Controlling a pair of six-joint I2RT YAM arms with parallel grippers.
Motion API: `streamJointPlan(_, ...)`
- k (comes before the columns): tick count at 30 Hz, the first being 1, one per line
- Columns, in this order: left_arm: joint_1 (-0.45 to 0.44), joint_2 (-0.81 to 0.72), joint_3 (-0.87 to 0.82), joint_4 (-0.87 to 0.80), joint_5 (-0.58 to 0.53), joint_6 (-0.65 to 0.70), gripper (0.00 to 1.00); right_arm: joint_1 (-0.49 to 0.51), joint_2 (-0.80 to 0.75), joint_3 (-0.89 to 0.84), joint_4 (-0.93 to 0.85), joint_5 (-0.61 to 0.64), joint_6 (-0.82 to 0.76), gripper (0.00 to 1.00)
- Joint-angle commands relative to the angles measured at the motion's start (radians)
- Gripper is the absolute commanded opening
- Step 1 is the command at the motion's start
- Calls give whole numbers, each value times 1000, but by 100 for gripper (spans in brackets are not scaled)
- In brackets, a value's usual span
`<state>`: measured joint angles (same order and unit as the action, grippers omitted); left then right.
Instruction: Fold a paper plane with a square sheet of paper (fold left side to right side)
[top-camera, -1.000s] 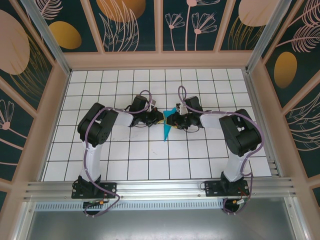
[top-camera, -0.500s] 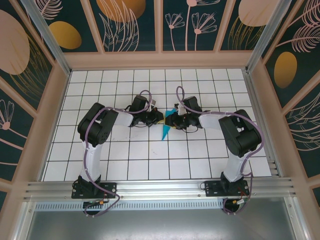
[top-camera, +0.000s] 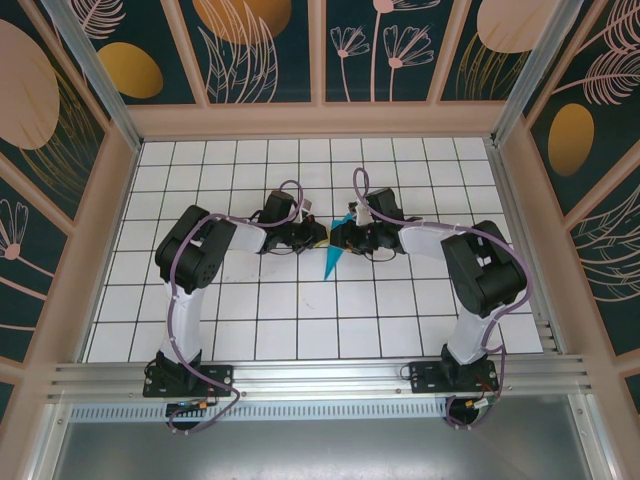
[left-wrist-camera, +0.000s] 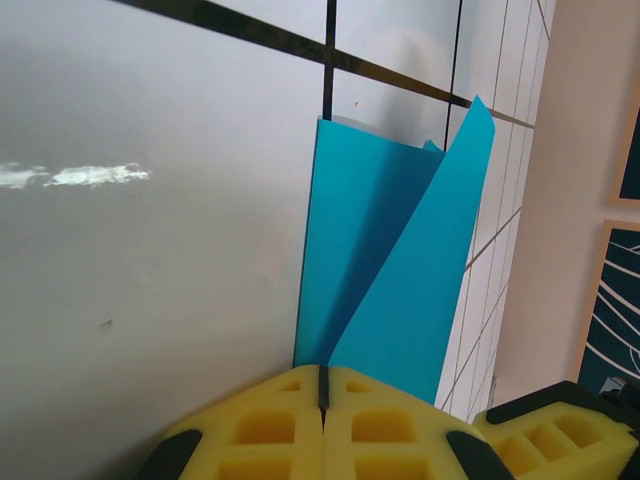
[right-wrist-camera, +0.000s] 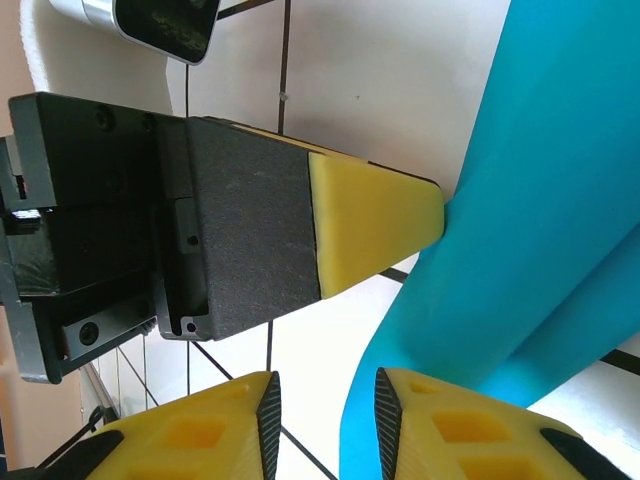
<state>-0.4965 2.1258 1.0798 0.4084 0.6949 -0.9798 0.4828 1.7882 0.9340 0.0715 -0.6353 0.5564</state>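
Note:
The teal paper plane is a narrow creased dart near the table's middle, tip pointing toward the near edge. My left gripper reaches it from the left. In the left wrist view its yellow pads are shut on the paper plane, one flap standing up to the right. My right gripper faces it from the right, open. In the right wrist view the right gripper has the curved edge of the paper just inside its gap, beside the left gripper's finger.
The white grid table is walled by wooden-framed panels at the back and sides. A metal rail runs along the near edge by both arm bases. The two grippers are almost touching over the paper.
My right gripper has slid a little left, closing on the left gripper. The paper plane shifted slightly left with it. The left arm stayed put.

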Motion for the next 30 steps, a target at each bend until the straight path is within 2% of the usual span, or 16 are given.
streamJointPlan(1,9,54,2,-26,-72,33,0,7,29,36,19,-6,-11,34)
streamJointPlan(30,9,63,37,-41,-82,40,0,7,80,8,41,12,-11,33)
